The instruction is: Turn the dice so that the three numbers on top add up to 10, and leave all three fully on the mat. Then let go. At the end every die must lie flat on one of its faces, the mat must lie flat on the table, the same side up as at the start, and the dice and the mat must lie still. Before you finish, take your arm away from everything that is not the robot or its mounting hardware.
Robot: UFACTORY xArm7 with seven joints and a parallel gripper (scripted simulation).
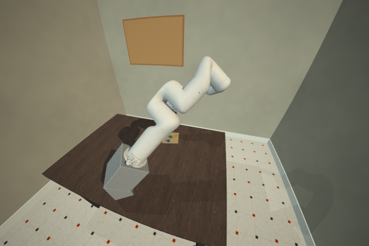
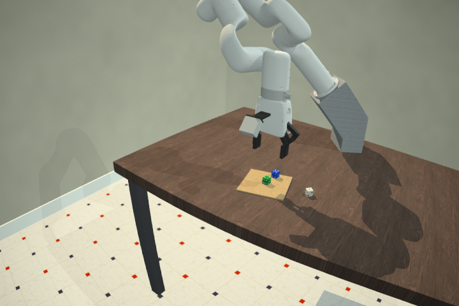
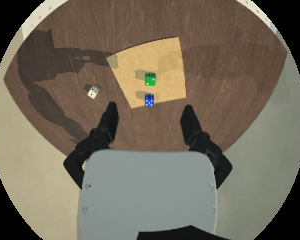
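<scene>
A tan mat (image 2: 264, 184) lies flat on the dark wooden table. A green die (image 2: 266, 180) and a blue die (image 2: 275, 173) rest on the mat side by side. A white die (image 2: 308, 192) lies on the table, off the mat to its right. My gripper (image 2: 270, 146) hangs open and empty well above the mat's far edge. In the wrist view the open gripper (image 3: 150, 120) frames the blue die (image 3: 149, 100), with the green die (image 3: 150, 79) beyond it and the white die (image 3: 93, 91) to the left. In the top view the arm hides part of the mat (image 1: 170, 139).
The arm's grey base block (image 2: 342, 115) stands at the table's back right. The table's front edge (image 2: 259, 238) runs close below the mat. A table leg (image 2: 145, 231) stands at the near left corner.
</scene>
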